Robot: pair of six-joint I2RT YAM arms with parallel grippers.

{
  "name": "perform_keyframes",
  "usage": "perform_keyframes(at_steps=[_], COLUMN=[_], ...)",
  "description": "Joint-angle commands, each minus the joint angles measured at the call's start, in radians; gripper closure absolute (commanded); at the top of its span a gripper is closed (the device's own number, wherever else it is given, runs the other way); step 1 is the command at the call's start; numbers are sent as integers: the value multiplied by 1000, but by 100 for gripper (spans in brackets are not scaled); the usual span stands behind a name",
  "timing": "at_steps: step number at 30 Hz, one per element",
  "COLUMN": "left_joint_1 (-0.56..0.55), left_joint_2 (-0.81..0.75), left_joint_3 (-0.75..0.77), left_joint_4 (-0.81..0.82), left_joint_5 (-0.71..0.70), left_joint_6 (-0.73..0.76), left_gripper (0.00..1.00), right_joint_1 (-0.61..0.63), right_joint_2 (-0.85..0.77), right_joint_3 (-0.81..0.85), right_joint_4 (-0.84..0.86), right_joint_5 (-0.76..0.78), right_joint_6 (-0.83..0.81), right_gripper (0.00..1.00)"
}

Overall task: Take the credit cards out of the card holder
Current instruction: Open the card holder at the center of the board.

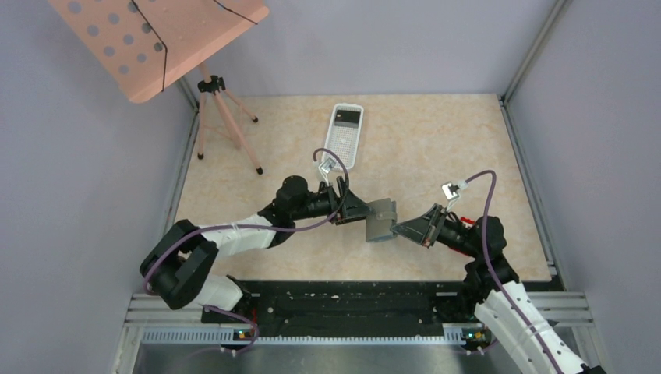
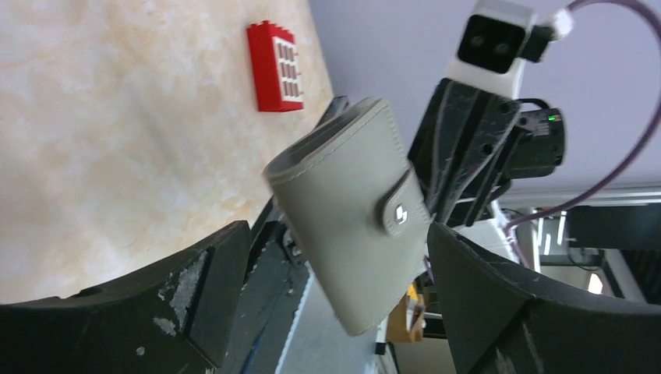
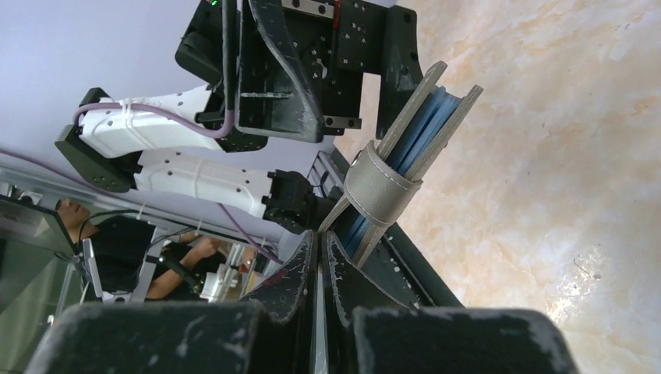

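Above the beige marbled tabletop (image 2: 117, 140): a wallet pinched by one edge.
The right gripper (image 3: 318, 243) is clenched on the lower edge of the flat grey leather card holder (image 2: 343, 195), held aloft with its snap strap fastened (blue-grey pockets show edge-on). The left gripper (image 2: 339, 238) has its jaws spread wide around it. A red toy brick with white squares (image 2: 276, 66) lies on the tabletop beyond.

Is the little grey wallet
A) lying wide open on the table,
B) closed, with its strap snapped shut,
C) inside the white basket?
B: in the left wrist view the card holder is folded shut, with its strap snapped across the front.
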Motion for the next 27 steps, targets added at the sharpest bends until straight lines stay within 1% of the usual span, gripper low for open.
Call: perform_keyframes(at_steps=[1,3,5,7,8,9,13,14,16,18,21,24,27], left_joint_1=[-13,-14,-14,-14,-14,-14,-15,-14,-14,-14,-15,-16,-16], left_joint_2=[44,59,64,58,51,42,-3,-17,-46,-78,-128,-170,-187], left_joint_3=[1,-10,-21,-21,-22,-22,-37,-41,-46,-41,-30,-17,-31], left_joint_4=[364,453,515,525,514,489,371,341,270,162,-30,-221,-328], left_joint_5=[47,51,56,66,68,67,47,39,23,0,-79,-181,-260], left_joint_6=[-154,-197,-222,-222,-215,-202,-131,-113,-63,-2,90,168,197], left_gripper=[14,20,32,49,60,69,98,100,100,100,100,100,100], right_joint_1=[18,17,18,18,17,18,19,18,17,17,18,22,49], right_joint_2=[-14,-20,-31,-41,-45,-48,-45,-40,-26,-8,23,64,124], right_joint_3=[52,46,30,21,22,25,56,68,93,119,174,200,207], right_joint_4=[65,46,36,14,-14,-47,-194,-228,-283,-328,-404,-425,-417], right_joint_5=[-17,-9,-2,9,17,27,76,92,116,149,206,244,292], right_joint_6=[36,27,27,15,0,-18,-100,-120,-153,-177,-219,-223,-216], right_gripper=[100,100,100,100,100,100,100,100,98,85,72,66,61])
